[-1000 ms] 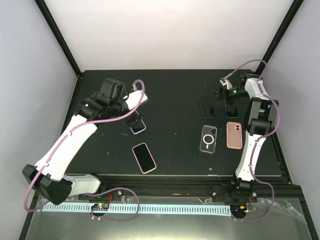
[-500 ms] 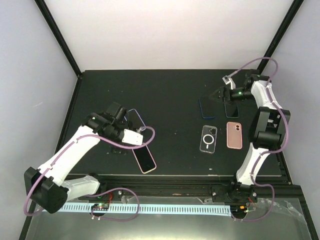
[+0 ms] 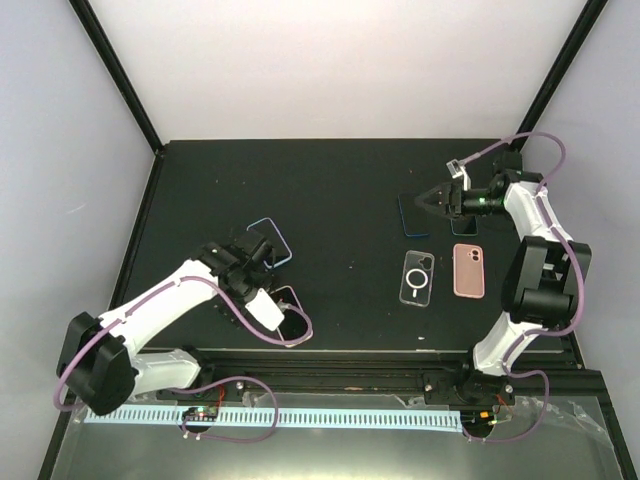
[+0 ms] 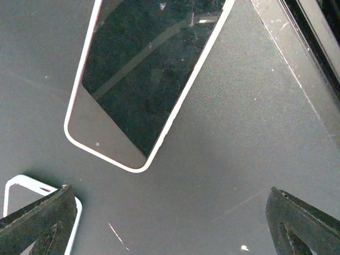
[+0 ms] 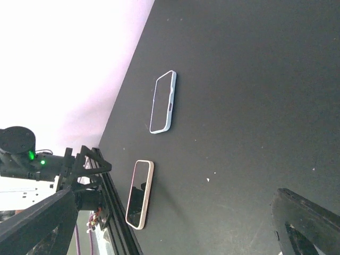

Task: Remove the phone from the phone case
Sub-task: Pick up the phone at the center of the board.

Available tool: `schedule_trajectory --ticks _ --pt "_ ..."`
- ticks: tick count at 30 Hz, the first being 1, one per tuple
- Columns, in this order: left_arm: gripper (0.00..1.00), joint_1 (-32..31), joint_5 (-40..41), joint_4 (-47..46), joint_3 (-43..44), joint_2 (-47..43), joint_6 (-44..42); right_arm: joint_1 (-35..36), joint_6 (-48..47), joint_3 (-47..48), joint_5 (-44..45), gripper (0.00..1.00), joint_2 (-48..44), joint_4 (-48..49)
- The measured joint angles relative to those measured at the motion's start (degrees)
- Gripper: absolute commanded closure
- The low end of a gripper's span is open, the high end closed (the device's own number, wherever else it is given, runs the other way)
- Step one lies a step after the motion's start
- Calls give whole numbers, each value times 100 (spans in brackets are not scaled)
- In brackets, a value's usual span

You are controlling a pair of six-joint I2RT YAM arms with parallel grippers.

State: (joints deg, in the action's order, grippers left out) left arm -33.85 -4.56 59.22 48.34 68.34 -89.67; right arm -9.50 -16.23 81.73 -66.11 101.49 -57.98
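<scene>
A phone in a pink case (image 3: 291, 301) lies screen-up near the front left, partly hidden under my left arm. It fills the top of the left wrist view (image 4: 143, 79) and shows in the right wrist view (image 5: 139, 194). My left gripper (image 3: 262, 287) hovers open and empty (image 4: 170, 223) just above the table, between that phone and an empty light blue case (image 3: 270, 240). My right gripper (image 3: 432, 198) is open and empty (image 5: 175, 223), raised over a dark blue phone or case (image 3: 413, 220) at the back right, pointing left.
The light blue case's corner shows in the left wrist view (image 4: 16, 186), and the whole case in the right wrist view (image 5: 162, 102). A clear case (image 3: 417, 278) and a pink case (image 3: 468, 270) lie at right. The table's front rail (image 4: 313, 32) is close to the phone.
My left arm has swung from the light blue case toward the front and dropped low by the pink-cased phone. My right gripper has shifted only a little, still pointing left over the dark blue item.
</scene>
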Motion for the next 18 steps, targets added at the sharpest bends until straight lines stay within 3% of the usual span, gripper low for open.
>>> schedule_trajectory --ticks 7,18 --pt "1 -160 4 -125 96 643 -1080 4 310 -442 -216 0 -275 520" --pt "1 -728 -15 -382 623 1609 -1593 4 654 -861 -450 0 -651 1038"
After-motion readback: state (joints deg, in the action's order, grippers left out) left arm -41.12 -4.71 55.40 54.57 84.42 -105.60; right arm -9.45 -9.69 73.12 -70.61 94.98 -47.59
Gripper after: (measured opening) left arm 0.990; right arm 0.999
